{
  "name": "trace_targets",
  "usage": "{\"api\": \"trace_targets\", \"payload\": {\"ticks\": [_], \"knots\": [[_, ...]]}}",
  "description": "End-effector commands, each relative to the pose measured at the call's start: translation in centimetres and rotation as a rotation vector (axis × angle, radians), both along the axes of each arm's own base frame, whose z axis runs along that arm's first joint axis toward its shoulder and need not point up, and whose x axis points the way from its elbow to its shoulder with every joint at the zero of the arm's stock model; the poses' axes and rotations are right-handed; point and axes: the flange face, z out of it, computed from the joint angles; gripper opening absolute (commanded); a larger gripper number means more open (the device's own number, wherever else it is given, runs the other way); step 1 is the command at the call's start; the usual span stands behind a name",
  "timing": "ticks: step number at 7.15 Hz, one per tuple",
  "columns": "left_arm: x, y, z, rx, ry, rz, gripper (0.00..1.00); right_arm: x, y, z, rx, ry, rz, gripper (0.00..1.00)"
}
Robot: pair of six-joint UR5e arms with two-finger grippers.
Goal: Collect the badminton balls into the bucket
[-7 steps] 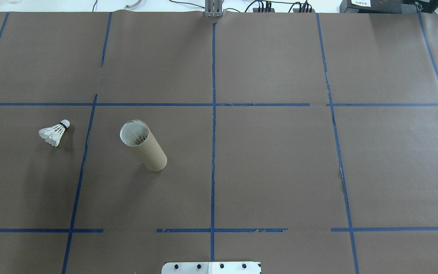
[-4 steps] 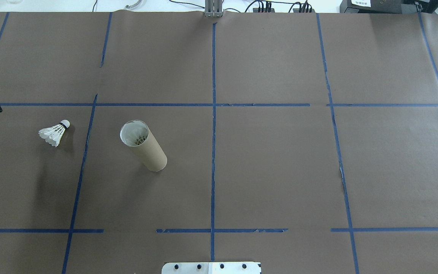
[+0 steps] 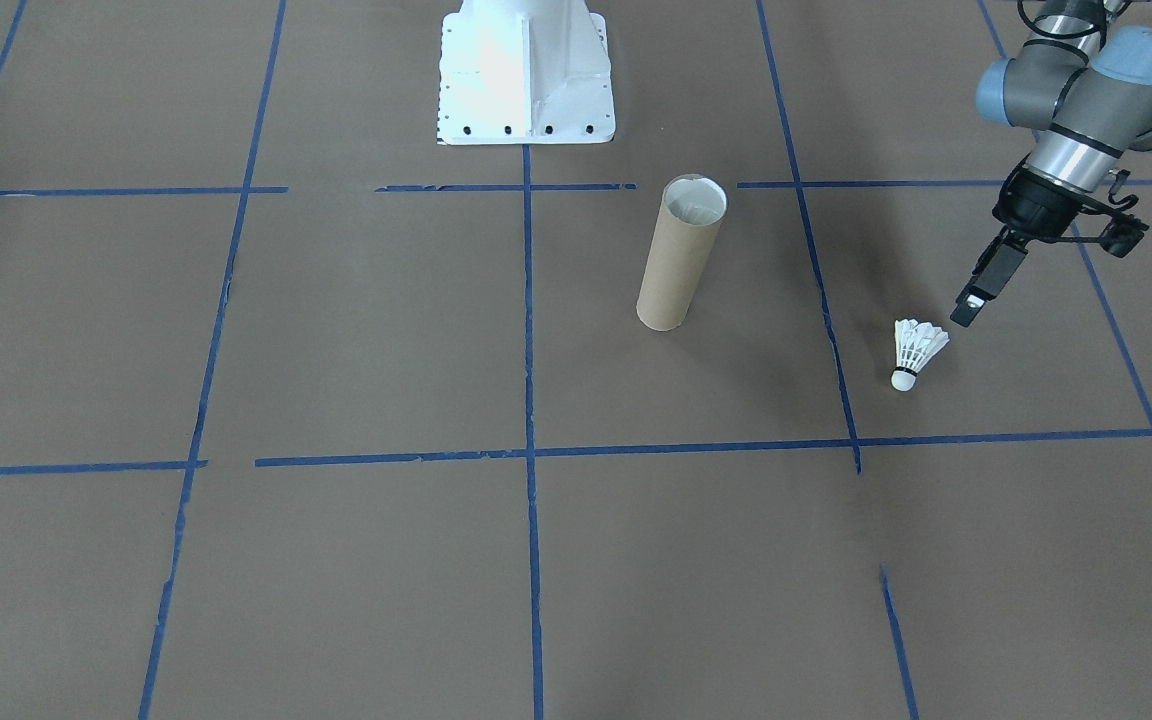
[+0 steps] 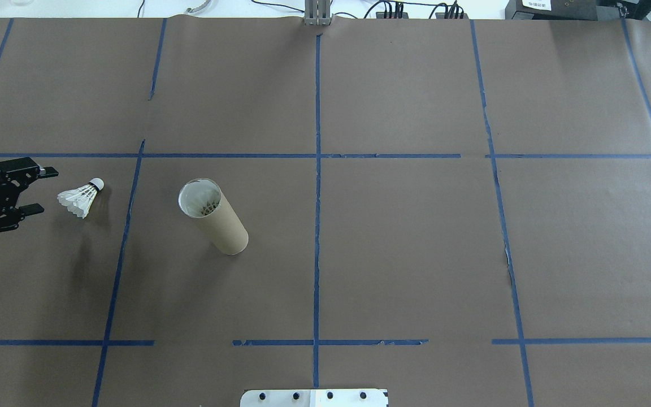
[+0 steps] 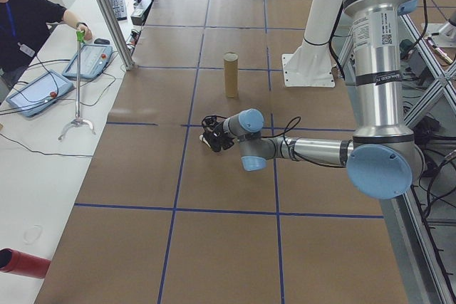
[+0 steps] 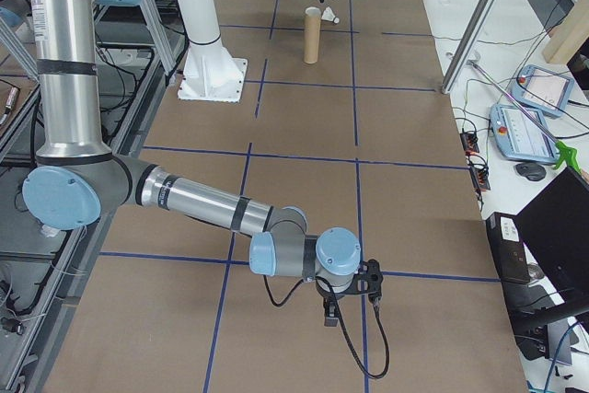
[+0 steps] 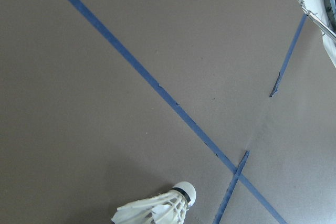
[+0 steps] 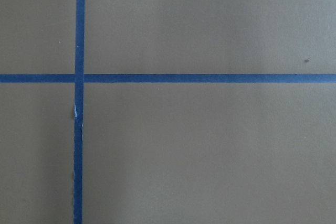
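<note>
One shuttlecock (image 4: 81, 199) lies on its side on the brown-papered tabletop (image 4: 404, 254), cork tip pointing toward 1 o'clock in the overhead view, well apart from the cardboard tube (image 4: 213, 223) that stands upright at its 3 o'clock. A second shuttlecock (image 4: 207, 204) shows inside the tube's whitish mouth. Blue tape lines (image 4: 317, 169) cross the paper in a grid; one runs between the loose shuttlecock and the tube, and nothing else lies between them. The white robot base (image 3: 524, 70) stands at the tabletop's near edge.

The left gripper (image 4: 36, 191) hangs just beside the loose shuttlecock's feather skirt, at its 9 o'clock, fingers (image 4: 48, 170) spread apart and holding nothing. A second ago no gripper showed in the overhead view; then only fingertips peeked in at the edge, and now the whole gripper has come in. Shuttlecock and tube have not moved.

The right gripper (image 6: 352, 290) shows only from the side, low over bare paper; whether its fingers are spread or closed cannot be told.
</note>
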Motion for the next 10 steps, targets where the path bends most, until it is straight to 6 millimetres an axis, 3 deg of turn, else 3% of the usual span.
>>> {"api": "trace_targets", "payload": {"ticks": [1, 3, 4, 6, 9, 10], "knots": [[2.8, -1.1, 0.2, -0.081, 0.058, -0.053, 0.89, 0.0, 0.0, 0.0, -0.001, 0.0, 0.001, 1.0], [2.9, -1.2, 0.6, -0.09, 0.055, -0.055, 0.77, 0.0, 0.0, 0.0, -0.001, 0.0, 0.001, 1.0], [2.9, -1.2, 0.8, -0.119, 0.072, -0.065, 0.6, 0.0, 0.0, 0.0, 0.0, 0.0, 0.0, 1.0], [3.0, -1.2, 0.6, -0.129, 0.082, -0.068, 0.0, 0.0, 0.0, 0.0, 0.0, 0.0, 0.0, 1.0], [3.2, -1.0, -0.5, -0.108, 0.071, -0.017, 0.0, 0.0, 0.0, 0.0, -0.001, 0.0, 0.001, 1.0], [3.6, -0.3, -2.0, -0.086, 0.035, 0.094, 0.0, 0.0, 0.0, 0.0, -0.001, 0.0, 0.001, 1.0]]}}
